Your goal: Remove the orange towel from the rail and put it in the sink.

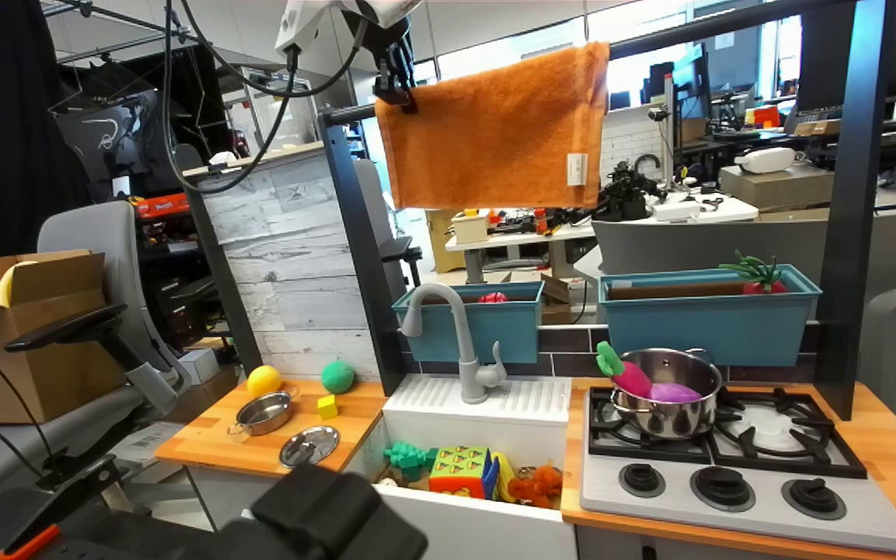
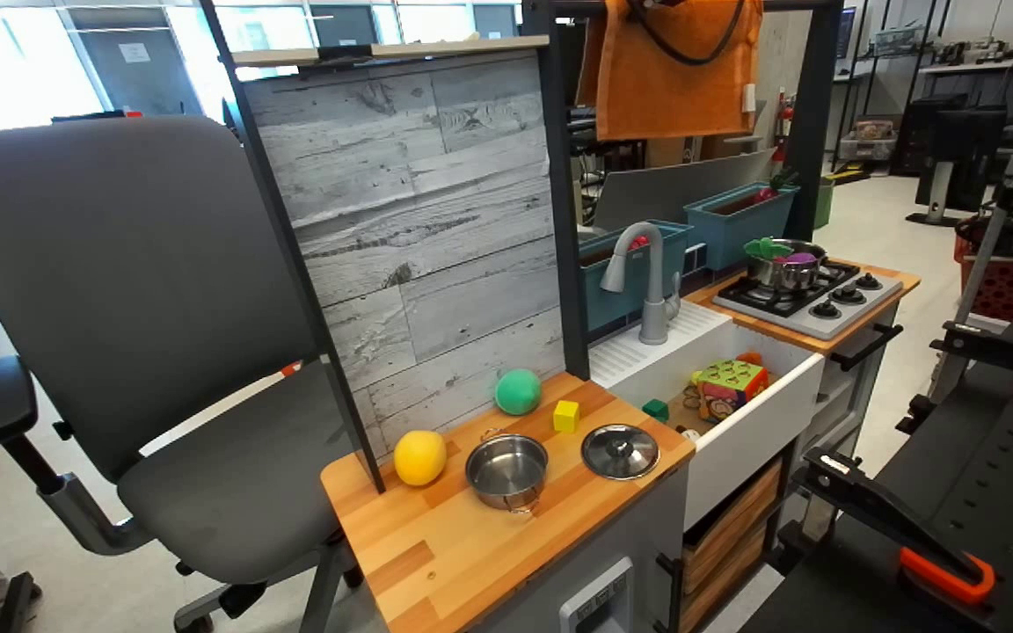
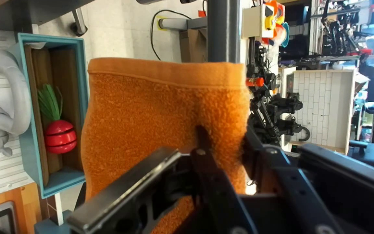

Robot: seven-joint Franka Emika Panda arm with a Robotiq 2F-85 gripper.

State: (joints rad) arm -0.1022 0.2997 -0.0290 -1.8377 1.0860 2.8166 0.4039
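The orange towel (image 1: 487, 148) hangs folded over the dark rail (image 1: 697, 31); it also shows in an exterior view (image 2: 674, 83) and in the wrist view (image 3: 141, 107). My gripper (image 1: 400, 97) is at one end of the towel. In the wrist view my gripper (image 3: 225, 136) has a finger on each side of the towel-covered rail (image 3: 223, 32). Both fingers touch the cloth, and the near one dents it. The white sink (image 1: 487, 537) lies below and holds several toys; it also shows in an exterior view (image 2: 761, 444). In that view the gripper is out of frame.
A grey tap (image 1: 460, 334) rises behind the sink. Teal planters (image 1: 467, 327) hang below the rail. A pot (image 1: 670, 416) with toy vegetables stands on the stove (image 1: 689, 498). A dark upright post (image 1: 358, 257) supports the rail. A cable (image 2: 691, 57) crosses before the towel.
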